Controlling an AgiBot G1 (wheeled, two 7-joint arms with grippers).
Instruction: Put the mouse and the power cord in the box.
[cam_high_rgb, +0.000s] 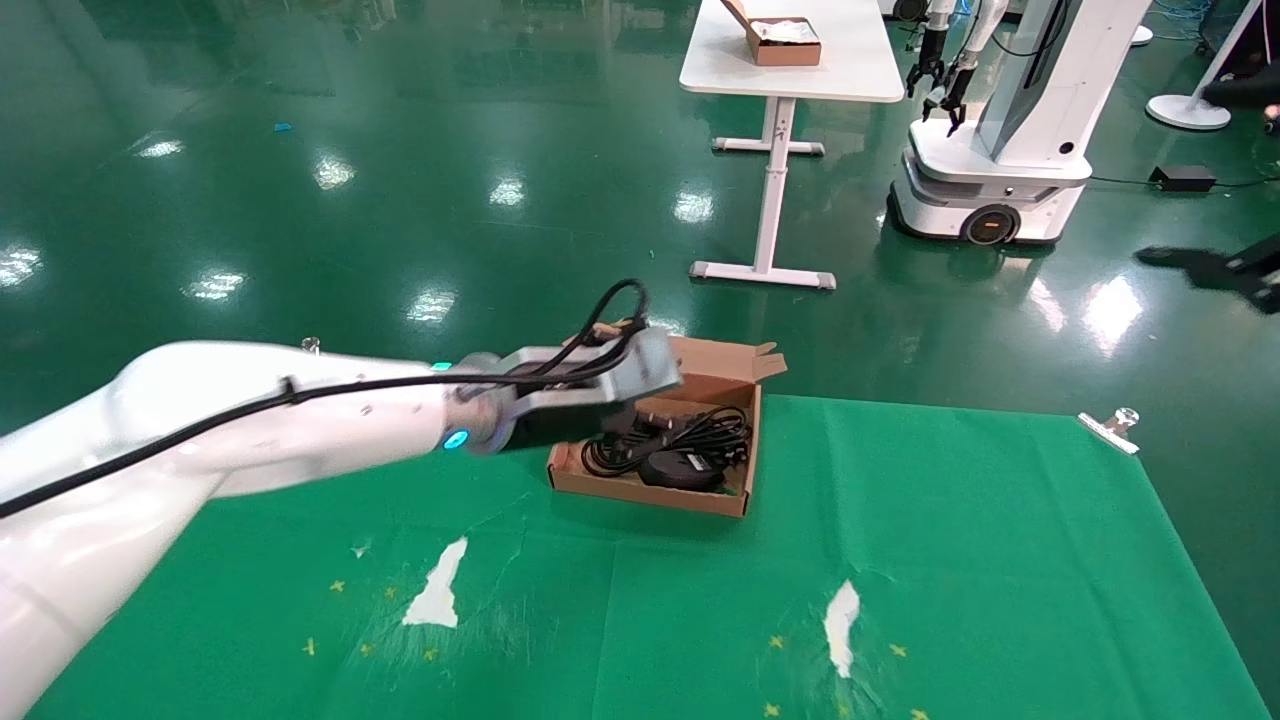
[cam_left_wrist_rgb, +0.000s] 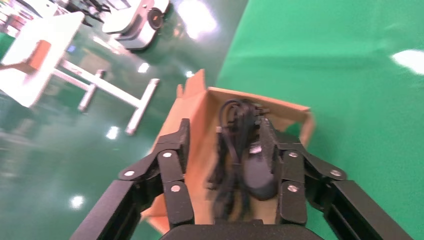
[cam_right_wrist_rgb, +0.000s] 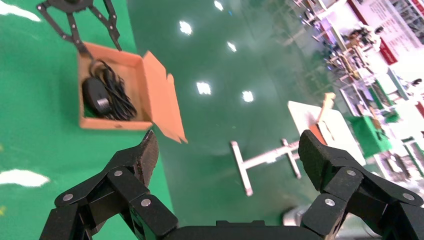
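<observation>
Head view: left arm spans the green mat (cam_high_rgb: 900, 560), partly hiding the box (cam_high_rgb: 745, 372). Mouse (cam_high_rgb: 682, 468) and power cord (cam_high_rgb: 700, 432) lie inside.

Left wrist view: left gripper (cam_left_wrist_rgb: 225, 145) hovers partly open, empty, over the box.

Right wrist view: right gripper (cam_right_wrist_rgb: 227, 150) hangs wide apart, well off the box; a white table (cam_right_wrist_rgb: 320, 122) stands beyond.
</observation>
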